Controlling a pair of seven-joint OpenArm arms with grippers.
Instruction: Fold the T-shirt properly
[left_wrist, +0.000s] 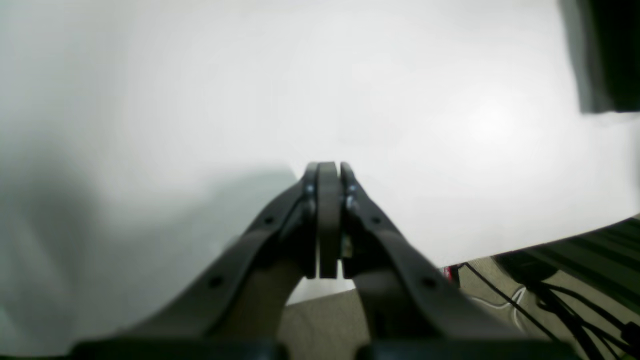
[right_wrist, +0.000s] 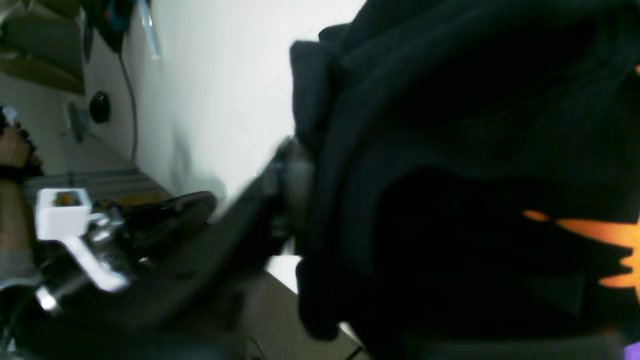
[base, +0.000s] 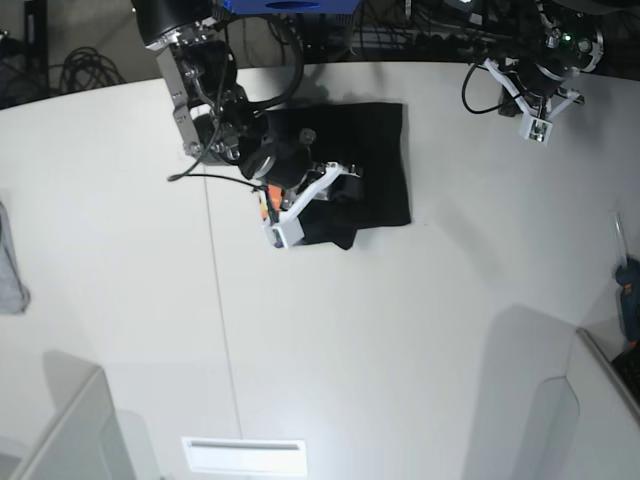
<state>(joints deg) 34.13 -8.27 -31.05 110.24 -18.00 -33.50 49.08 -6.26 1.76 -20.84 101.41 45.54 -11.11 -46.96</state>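
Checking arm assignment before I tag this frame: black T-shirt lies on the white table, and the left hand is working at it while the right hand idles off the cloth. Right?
Sides are swapped. In the base view the right hand is at the black T-shirt on the white table; the left hand, shut, idles off the cloth.

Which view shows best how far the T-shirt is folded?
The base view: the whole T-shirt lies on the white table as a compact black shape, with the right gripper at its edge. The right wrist view shows close black cloth with some orange print, and white table and the room beyond on the left. The left wrist view catches a dark corner at most.
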